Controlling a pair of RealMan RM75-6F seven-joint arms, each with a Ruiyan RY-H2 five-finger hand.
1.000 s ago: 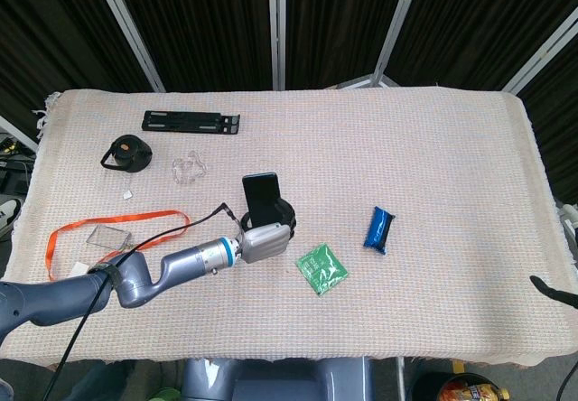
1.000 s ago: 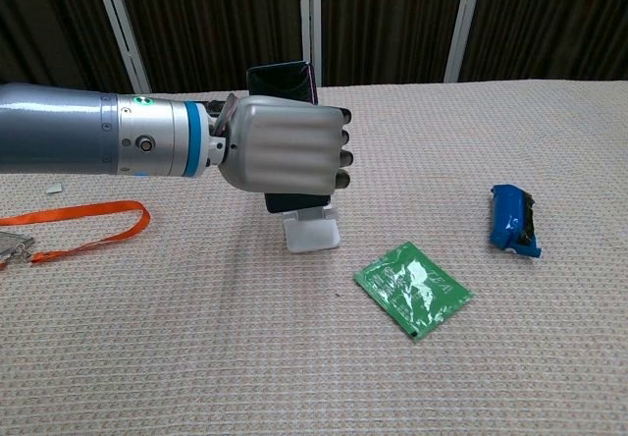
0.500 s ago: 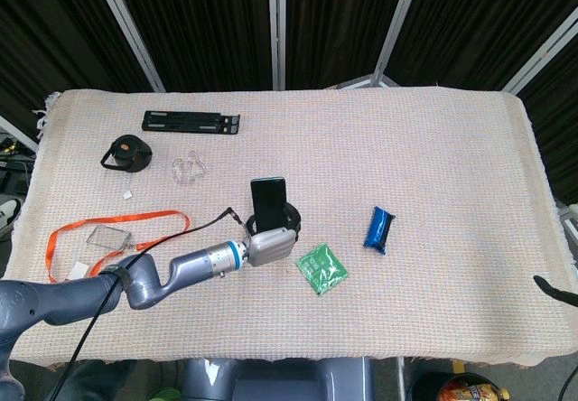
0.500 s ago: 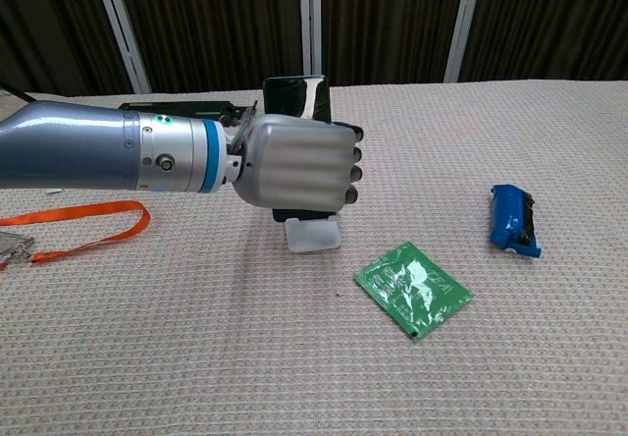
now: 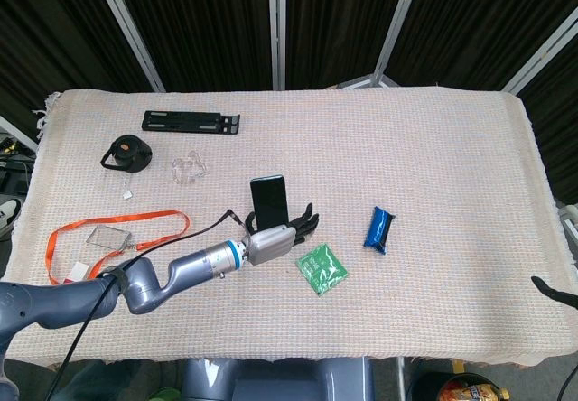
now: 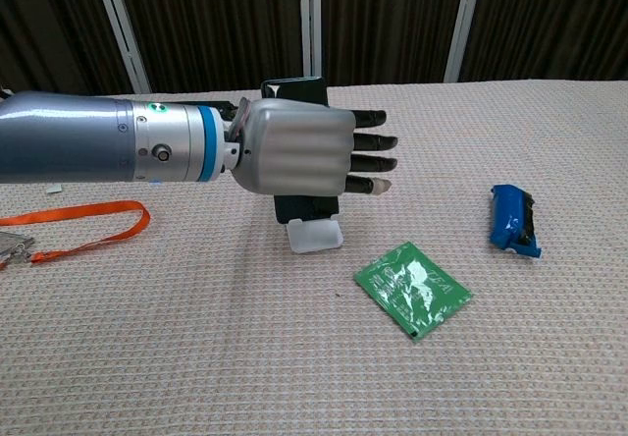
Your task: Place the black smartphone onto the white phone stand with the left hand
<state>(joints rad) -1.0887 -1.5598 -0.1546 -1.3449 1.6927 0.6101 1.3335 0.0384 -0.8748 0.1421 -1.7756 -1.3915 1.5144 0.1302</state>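
Note:
The black smartphone [image 5: 268, 198] stands upright, its lower edge [image 6: 306, 207] in the white phone stand [image 6: 314, 237] near the table's middle. My left hand [image 6: 294, 146] is in front of the phone, back toward the chest camera, with its fingers [image 6: 373, 142] stretched out straight to the right and apart. In the head view the left hand [image 5: 280, 236] lies just below the phone with nothing gripped. Whether the palm still touches the phone is hidden. A dark tip, which may be my right hand [image 5: 553, 290], shows at the far right edge.
A green packet [image 6: 412, 287] lies right of the stand and a blue packet [image 6: 513, 220] further right. An orange lanyard [image 5: 108, 229] with a clear badge lies at the left. At the back left lie a black bracket [image 5: 191, 123], a black cap [image 5: 126, 153] and clear plastic [image 5: 188, 168].
My left hand moved the phone slightly right at the stand, then its fingers uncurled from around the phone and now stretch out straight.

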